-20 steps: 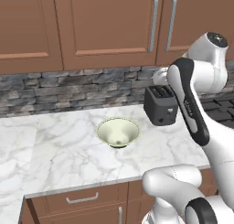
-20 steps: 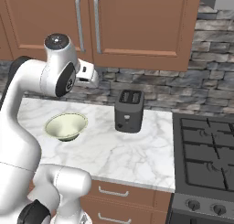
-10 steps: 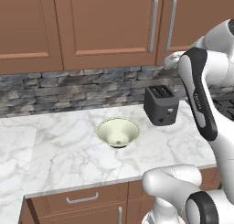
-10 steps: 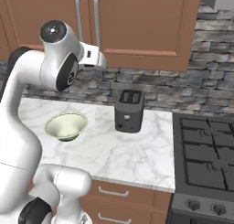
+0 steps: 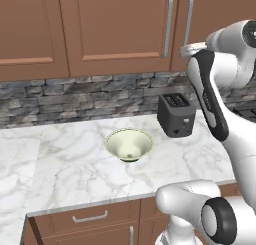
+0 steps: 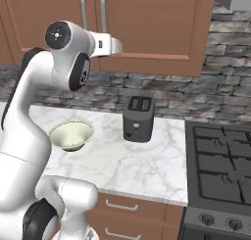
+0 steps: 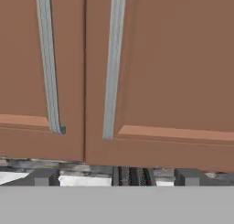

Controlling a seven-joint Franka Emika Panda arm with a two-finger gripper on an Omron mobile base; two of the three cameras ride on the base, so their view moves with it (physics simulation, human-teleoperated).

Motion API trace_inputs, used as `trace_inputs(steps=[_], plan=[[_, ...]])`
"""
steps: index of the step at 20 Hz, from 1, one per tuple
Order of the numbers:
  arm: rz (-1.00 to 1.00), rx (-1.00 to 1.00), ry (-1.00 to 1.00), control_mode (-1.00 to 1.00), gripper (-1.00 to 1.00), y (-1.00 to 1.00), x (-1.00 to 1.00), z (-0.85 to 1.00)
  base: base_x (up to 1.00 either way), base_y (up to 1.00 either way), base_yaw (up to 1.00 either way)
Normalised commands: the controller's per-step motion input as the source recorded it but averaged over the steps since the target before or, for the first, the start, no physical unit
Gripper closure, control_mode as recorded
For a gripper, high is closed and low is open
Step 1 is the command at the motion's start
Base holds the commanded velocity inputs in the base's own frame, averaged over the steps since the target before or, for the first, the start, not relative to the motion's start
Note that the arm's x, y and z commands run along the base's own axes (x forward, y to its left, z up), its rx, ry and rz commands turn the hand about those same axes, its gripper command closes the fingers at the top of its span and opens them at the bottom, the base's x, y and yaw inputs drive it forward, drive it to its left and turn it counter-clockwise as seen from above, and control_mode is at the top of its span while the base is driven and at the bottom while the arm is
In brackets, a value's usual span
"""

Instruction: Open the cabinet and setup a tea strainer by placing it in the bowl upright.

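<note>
The gripper (image 7: 116, 176) stands wide open and holds nothing, raised in front of the closed doors of the cabinet (image 7: 160, 58), facing its two silver handles (image 7: 113, 63). Below, the bowl (image 5: 129, 144) sits upright on the marble counter (image 5: 65, 169), with the black toaster (image 5: 176, 115) near it.

Glossy white arm (image 5: 227, 134) of rounded, bulbous segments, with dark grey bands and black round caps at the joints; two small dark fingertips (image 7: 42, 176) on the pincer.
</note>
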Motion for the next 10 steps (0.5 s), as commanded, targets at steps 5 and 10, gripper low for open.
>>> trace_inputs(steps=[5, 10], plan=[[-0.11, 0.0, 0.0, -1.0, -1.0, -0.2, 0.82, 0.14, 0.0, 0.0, 0.0], [0.0, 0.11, 0.23, -1.0, -1.0, -0.21, 0.52, 0.03, 0.0, 0.0, 0.0]])
